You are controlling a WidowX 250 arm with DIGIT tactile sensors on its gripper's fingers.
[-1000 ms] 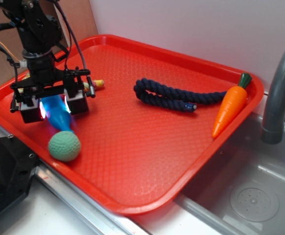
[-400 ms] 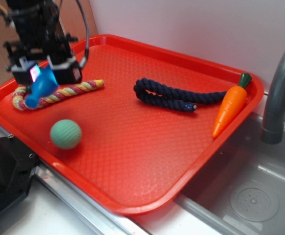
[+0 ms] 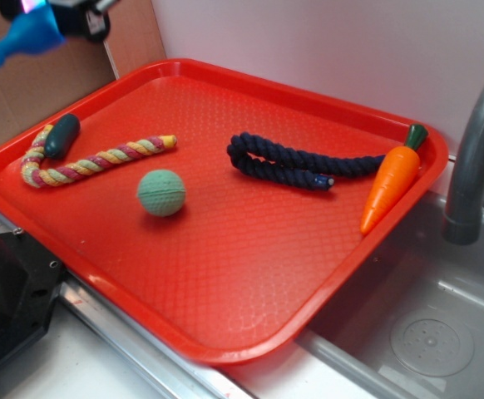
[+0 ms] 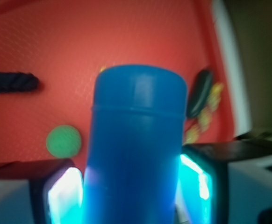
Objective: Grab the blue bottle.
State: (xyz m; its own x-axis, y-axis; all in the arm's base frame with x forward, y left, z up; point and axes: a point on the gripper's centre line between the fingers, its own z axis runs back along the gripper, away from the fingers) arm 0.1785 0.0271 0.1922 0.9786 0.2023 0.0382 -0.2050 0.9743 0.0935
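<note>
I see my pincer [image 4: 133,196] clamped on the blue bottle [image 3: 22,37], holding it in the air above the far left corner of the red tray [image 3: 250,332]. In the tray lie a green ball [image 3: 160,193], a multicolored rope [image 3: 92,162] with a dark green toy [image 3: 61,135] on one end, a navy rope [image 3: 296,164] and a carrot [image 3: 394,179].

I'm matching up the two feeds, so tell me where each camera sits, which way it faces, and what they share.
Exterior: off the red tray's front corner, raised, looking down across it toward the wall; the gripper shows top left.
Wrist: on the gripper, looking down past its fingers at the tray.
Shared: blue bottle, green ball, dark rope.
</note>
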